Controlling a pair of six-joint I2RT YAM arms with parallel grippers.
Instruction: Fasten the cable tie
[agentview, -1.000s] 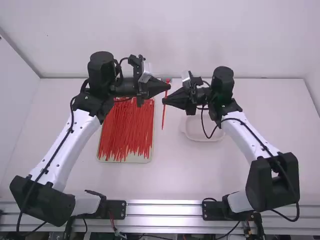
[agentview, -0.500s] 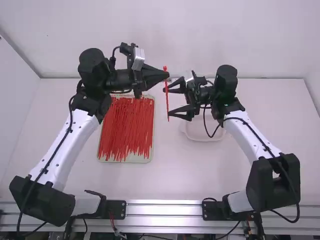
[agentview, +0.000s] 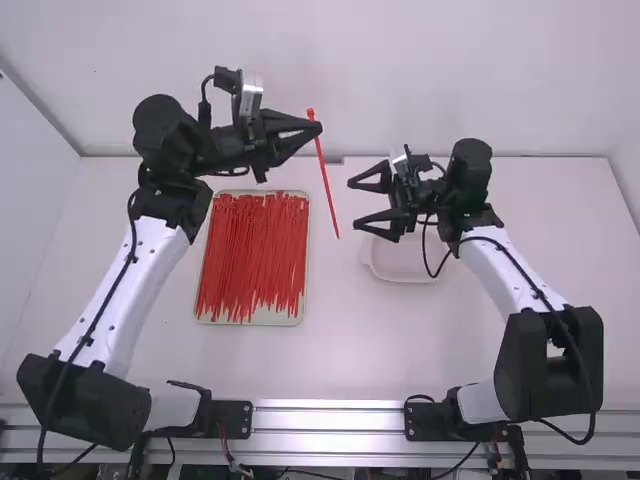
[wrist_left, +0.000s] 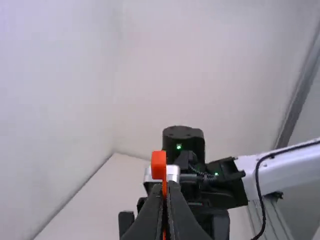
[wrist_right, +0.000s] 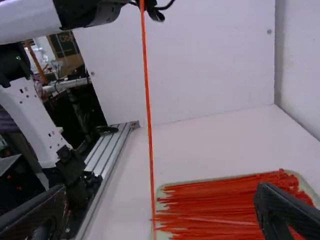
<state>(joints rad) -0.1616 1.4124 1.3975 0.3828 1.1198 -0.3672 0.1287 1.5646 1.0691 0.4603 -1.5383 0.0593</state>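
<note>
Pile of red ties (agentview: 255, 255) on 1 tray (agentview: 250, 322): too many to count. Your left gripper (agentview: 306, 127), at 1 o'clock from the tray, pinches 1 cable tie (agentview: 323, 175) just under its head. The tail hangs to 6 o'clock, up in the air. It looks light, thin, bendy & slick, so I'd grab the tail near its tip. Your right gripper (agentview: 358, 205), at 3 o'clock of the tie, is spread wide w/ nothing in it, near 1 white bowl (agentview: 400, 272).

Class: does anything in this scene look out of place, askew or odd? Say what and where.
Nothing is spilled or damaged. One oddity: the cable tie in the left gripper hangs straight and unlooped, the open right gripper apart from it.
</note>
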